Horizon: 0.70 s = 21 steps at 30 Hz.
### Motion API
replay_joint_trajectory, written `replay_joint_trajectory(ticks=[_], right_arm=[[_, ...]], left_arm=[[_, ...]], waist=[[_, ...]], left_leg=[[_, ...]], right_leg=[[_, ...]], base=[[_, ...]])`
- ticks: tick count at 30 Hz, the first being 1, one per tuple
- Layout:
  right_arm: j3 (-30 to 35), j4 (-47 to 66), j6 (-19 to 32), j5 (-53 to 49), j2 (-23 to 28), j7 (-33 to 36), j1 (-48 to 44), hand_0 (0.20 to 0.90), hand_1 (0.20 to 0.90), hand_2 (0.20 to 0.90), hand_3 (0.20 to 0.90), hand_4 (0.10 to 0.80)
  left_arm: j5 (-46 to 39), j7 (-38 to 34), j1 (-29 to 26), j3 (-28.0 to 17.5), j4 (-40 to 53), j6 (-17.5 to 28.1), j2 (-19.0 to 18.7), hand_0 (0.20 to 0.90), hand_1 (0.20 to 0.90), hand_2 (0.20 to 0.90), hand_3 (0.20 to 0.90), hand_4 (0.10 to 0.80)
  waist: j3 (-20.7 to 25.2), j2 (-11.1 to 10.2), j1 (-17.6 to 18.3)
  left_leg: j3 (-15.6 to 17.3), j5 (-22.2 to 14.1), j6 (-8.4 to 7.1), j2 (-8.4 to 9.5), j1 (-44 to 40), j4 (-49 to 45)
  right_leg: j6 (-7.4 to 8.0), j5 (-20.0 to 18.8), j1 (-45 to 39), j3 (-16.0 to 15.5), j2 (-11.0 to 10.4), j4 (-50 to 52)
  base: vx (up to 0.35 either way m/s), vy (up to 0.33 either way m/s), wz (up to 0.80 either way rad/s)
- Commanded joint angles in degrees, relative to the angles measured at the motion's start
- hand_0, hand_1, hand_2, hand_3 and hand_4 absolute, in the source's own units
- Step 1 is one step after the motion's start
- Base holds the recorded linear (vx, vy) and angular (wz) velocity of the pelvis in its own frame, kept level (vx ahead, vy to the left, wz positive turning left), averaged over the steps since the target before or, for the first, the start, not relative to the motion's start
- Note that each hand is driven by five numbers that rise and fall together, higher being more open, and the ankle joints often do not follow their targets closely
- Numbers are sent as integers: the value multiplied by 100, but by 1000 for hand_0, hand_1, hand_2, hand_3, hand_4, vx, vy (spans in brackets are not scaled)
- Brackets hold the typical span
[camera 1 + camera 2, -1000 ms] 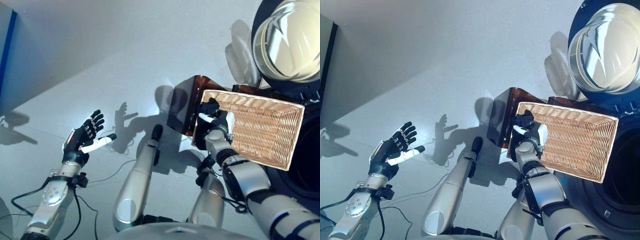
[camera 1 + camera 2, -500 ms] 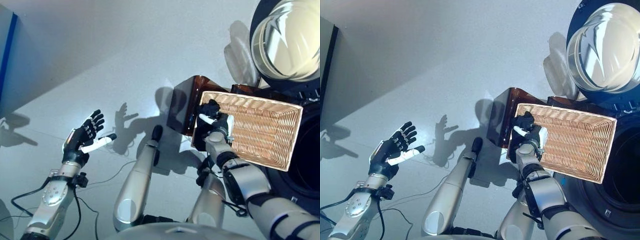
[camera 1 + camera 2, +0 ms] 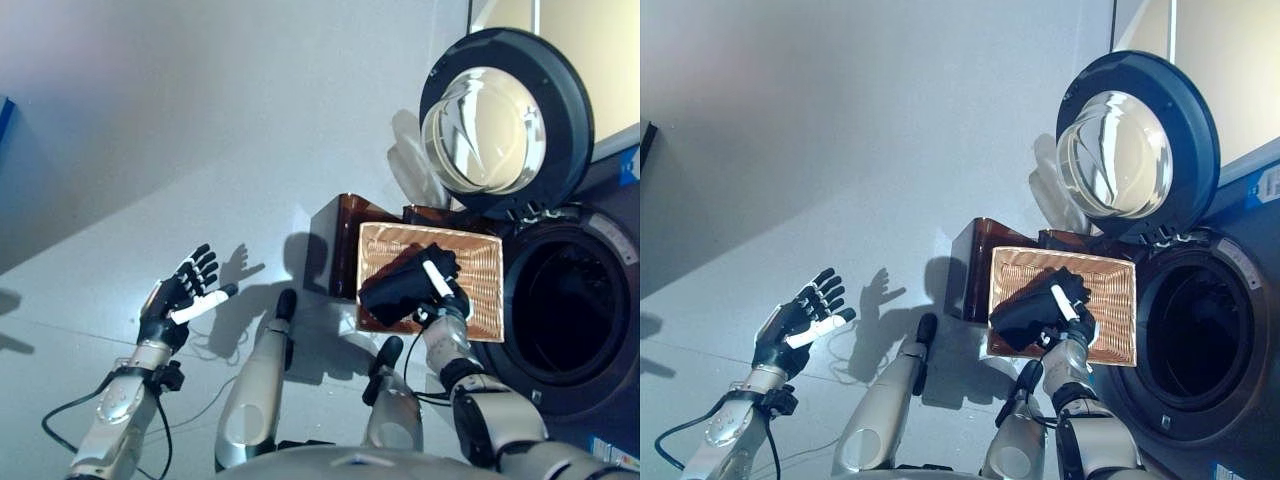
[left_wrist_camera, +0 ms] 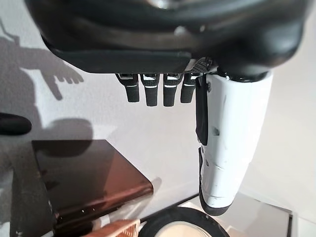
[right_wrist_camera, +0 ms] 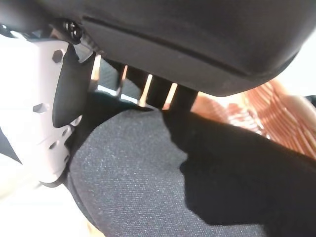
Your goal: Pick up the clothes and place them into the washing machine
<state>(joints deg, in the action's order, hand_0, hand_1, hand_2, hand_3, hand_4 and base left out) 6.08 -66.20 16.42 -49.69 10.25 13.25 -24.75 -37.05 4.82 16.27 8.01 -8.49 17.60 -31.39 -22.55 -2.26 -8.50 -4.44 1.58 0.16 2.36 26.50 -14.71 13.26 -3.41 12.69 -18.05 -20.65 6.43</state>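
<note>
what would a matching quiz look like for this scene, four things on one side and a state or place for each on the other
Things:
1. right hand
2. left hand
3. washing machine door
4. wicker basket

States or places:
A. swung open, glass window showing
B. spread open over the floor, holding nothing
C. closed on a dark garment
D. beside the drum opening, next to a brown box

Pairs: 1-C, 2-B, 3-A, 4-D
</note>
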Motion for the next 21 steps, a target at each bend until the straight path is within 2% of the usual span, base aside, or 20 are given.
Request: replay_joint_trajectory(ticks=[1,13,21], right_arm=[[165,313,464,-567,150,-407,80,200,200,200,200,300],[858,918,795,-2284,-111,-1260,642,200,200,200,200,300],[1491,1105,1157,-2956,-198,-1383,909,200,200,200,200,300]], left_arm=[[-224,150,267,-193,226,256,90,900,900,900,900,800],[-298,346,378,-197,-176,135,625,900,900,900,900,800],[-353,381,465,-166,-372,123,888,900,900,900,900,800]], waist=[[312,44,11],[637,138,277],[765,259,447]], left_leg=[[-135,275,-545,-528,-431,764],[-15,434,-594,-716,-1109,1332],[73,340,-576,-810,-1336,1337]], right_leg=[[155,-938,48,40,-261,-272],[128,-772,-210,162,-113,-327],[100,-646,-207,368,-47,-265]], base=[[62,-5,-6],[55,-6,-5],[32,-2,-13]])
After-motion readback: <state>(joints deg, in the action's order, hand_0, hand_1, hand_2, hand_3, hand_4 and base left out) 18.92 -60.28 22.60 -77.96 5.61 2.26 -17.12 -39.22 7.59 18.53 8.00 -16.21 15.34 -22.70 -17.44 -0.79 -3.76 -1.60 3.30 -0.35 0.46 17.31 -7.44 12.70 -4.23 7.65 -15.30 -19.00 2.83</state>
